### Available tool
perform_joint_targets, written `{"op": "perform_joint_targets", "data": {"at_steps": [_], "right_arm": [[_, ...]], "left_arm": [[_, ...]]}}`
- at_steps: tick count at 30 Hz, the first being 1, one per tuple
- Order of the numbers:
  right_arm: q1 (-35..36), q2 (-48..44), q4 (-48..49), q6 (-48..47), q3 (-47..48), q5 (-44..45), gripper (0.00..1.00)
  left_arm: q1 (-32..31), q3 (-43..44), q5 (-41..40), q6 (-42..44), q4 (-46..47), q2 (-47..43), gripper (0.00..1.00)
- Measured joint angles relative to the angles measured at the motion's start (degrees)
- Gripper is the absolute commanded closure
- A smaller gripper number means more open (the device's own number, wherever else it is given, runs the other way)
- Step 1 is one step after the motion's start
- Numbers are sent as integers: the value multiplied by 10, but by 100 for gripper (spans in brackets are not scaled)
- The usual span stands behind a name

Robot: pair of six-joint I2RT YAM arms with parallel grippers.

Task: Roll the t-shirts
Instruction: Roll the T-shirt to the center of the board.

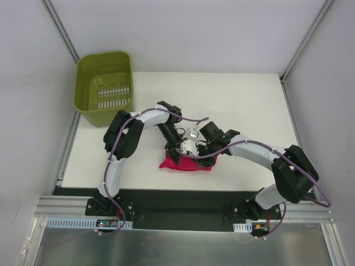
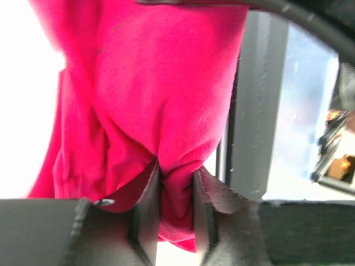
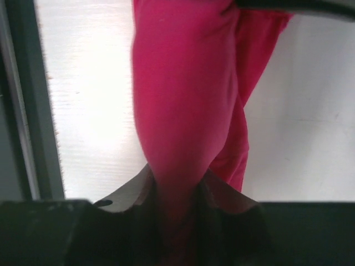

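Shirt is bunched on counter near the front edge, clamped by left fingers and right fingers (folds only, not the whole bundle). If pulled unevenly, fabric could be slipped out and the roll loosened.
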Motion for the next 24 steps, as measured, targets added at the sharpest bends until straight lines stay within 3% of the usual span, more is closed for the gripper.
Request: {"op": "perform_joint_targets", "data": {"at_steps": [4,9,17,24], "right_arm": [[-39,14,-57,-3,30,-69,85],[-119,97,-153,-44,91,-176,84],[-191,274,-353,-148,209,-298,86],[-227,384,-452,-205,273,-338,88]], "left_arm": [[21,15,32,-13,-18,7,87],[43,53,84,-36,-44,46,87],[56,98,125,-75,-70,103,78],[56,118,82,-114,-32,105,64]]}}
